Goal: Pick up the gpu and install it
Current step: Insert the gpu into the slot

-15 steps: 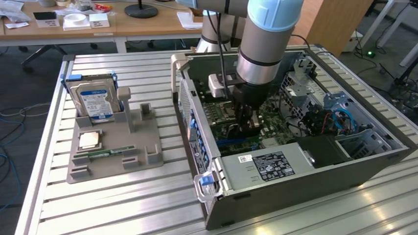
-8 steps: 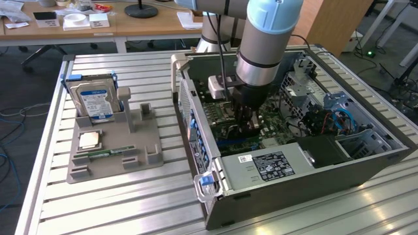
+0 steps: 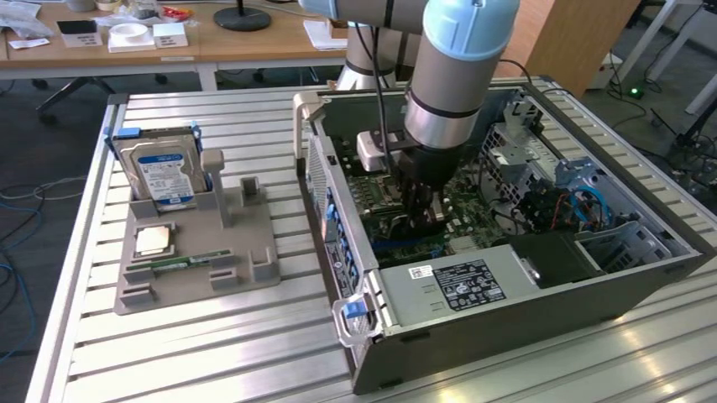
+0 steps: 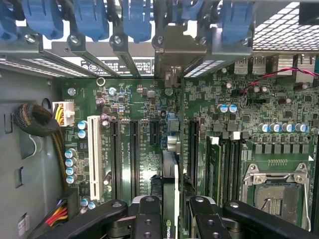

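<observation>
Pincer (image 4: 169, 219) nearest the lens, clamped on the gpu (image 4: 170, 199), held edge-on between both fingers (image 4: 147, 219). Card stands upright over the green motherboard (image 4: 129, 104), inside the open computer case (image 3: 505, 294), its metal bracket toward the rear slots. Judged: light, stiff, fragile; grip the bare edges, clear of the fan. Hard drive (image 3: 166, 172) sits in its holder on the surface (image 3: 213, 353).
</observation>
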`<state>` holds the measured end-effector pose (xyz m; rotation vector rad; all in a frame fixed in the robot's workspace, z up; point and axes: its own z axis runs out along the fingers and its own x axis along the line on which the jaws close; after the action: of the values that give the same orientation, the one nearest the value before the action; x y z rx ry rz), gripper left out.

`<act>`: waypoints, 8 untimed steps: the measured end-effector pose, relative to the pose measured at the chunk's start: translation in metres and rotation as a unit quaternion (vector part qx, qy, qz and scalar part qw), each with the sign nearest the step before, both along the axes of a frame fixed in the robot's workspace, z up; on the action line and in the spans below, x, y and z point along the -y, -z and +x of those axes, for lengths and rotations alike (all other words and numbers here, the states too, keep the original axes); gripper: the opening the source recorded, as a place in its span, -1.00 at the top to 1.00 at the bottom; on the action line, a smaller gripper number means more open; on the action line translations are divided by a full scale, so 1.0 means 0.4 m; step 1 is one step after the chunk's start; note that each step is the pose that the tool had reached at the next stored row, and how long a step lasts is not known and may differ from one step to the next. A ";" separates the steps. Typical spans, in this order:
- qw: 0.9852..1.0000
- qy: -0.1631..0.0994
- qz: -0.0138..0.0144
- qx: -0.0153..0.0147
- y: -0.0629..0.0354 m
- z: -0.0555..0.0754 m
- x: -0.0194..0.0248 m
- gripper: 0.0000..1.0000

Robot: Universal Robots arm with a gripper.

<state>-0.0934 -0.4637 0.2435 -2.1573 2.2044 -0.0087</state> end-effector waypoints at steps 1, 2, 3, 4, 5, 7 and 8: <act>1.000 0.000 0.000 0.000 0.001 0.000 0.000 0.48; 1.000 0.000 0.000 0.000 0.001 0.000 0.000 0.48; 1.000 -0.001 0.000 0.000 0.001 0.000 0.000 0.48; 1.000 -0.001 0.000 0.000 0.002 0.000 0.000 0.48; 1.000 -0.001 0.000 0.000 0.002 0.000 0.000 0.48; 1.000 -0.001 0.000 0.000 0.003 0.000 0.000 0.48; 1.000 -0.001 0.000 0.000 0.003 0.000 0.000 0.48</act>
<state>-0.0934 -0.4637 0.2423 -2.1601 2.2018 -0.0088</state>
